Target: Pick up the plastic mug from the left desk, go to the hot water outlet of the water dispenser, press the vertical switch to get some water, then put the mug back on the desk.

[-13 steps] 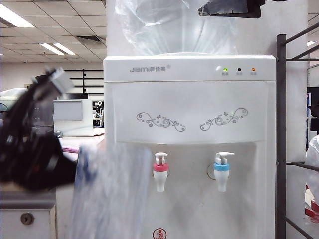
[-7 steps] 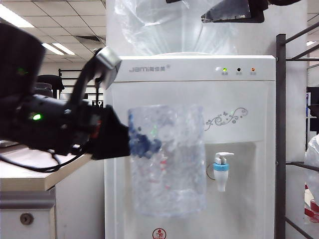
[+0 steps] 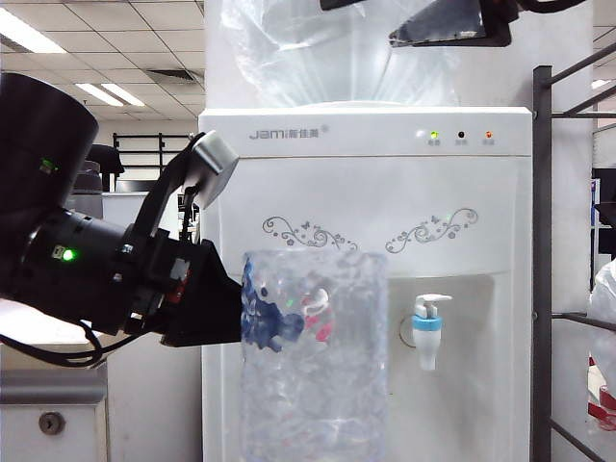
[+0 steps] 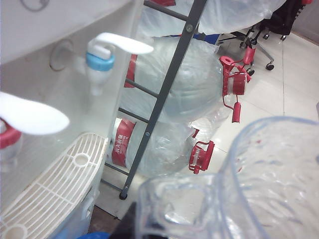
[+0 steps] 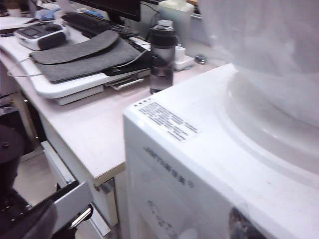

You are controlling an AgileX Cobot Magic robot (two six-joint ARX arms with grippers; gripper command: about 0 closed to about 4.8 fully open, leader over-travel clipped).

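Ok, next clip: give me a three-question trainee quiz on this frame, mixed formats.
1. True or false: the plastic mug stands on the left desk.
2. Which tap does the mug cover in the exterior view? A) the hot water outlet B) the blue-collared tap
3. Fill in: the left gripper is ___ on the mug, while the right gripper hangs high by the big bottle.

Key: 1 false; 2 A; 3 shut

Clear dimpled plastic mug (image 3: 313, 361), glossy and rough-textured, smooth white plastic water dispenser (image 3: 366, 192) with slight sheen, see-through plastic bottle (image 3: 327, 48), matt grey felt-like cloth pad (image 5: 82, 55), dark painted metal rack (image 4: 167, 89), ribbed white plastic drip grille (image 4: 55, 181)
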